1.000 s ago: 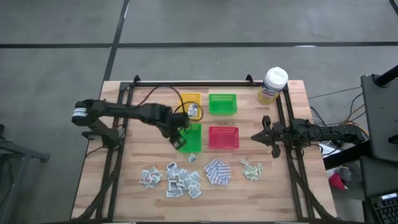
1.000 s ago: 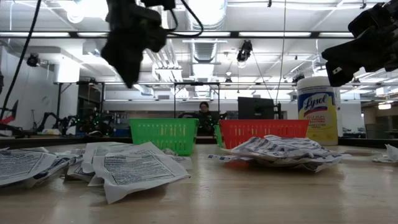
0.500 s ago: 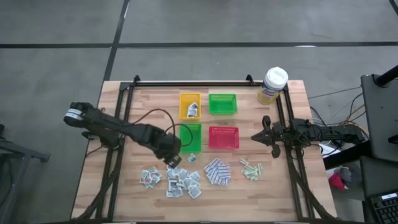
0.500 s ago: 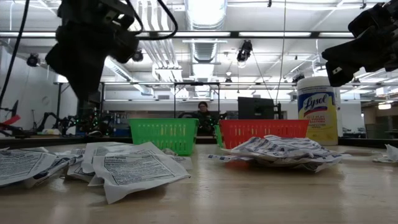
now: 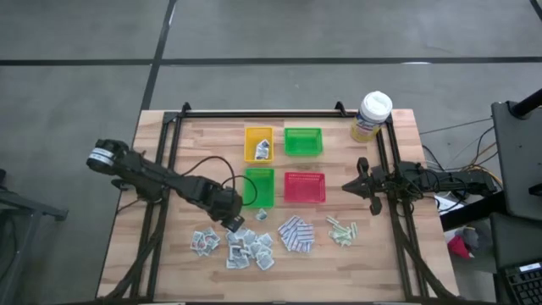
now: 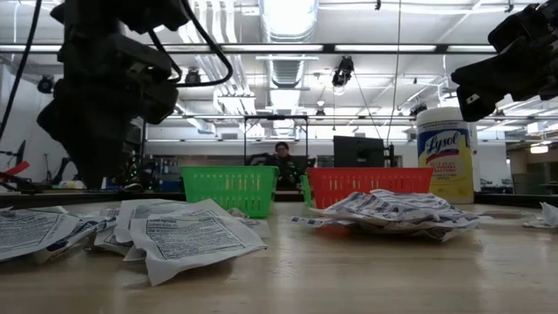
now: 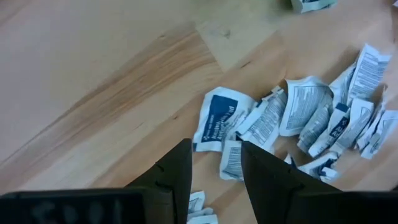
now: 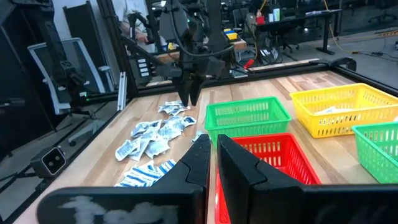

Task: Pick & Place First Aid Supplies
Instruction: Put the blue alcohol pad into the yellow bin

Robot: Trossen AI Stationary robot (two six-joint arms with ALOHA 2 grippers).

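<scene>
A pile of white-grey sachets (image 5: 237,246) lies near the table's near edge, left of the blue-and-white pads (image 5: 295,234) and the pale green strips (image 5: 342,230). My left gripper (image 5: 233,222) hangs open just above the pile's far left part, pointing steeply down. In the left wrist view (image 7: 214,158) a blue-printed sachet (image 7: 216,121) lies on the wood below the gap between the fingers. One sachet (image 5: 263,151) lies in the yellow tray (image 5: 259,134). My right gripper (image 5: 351,186) waits shut and level at the table's right side.
Two green trays (image 5: 303,130) (image 5: 260,174) and a red tray (image 5: 304,175) stand mid-table. A lone sachet (image 5: 262,214) lies by the near green tray. A yellow canister (image 5: 371,116) stands at the far right. Black frame rails (image 5: 169,169) run along both sides.
My left gripper has gone from beside the near green tray toward the table's near and left edges and down, ending just over the sachet pile. Its wrist has rolled on the way. Its fingers have stayed open.
</scene>
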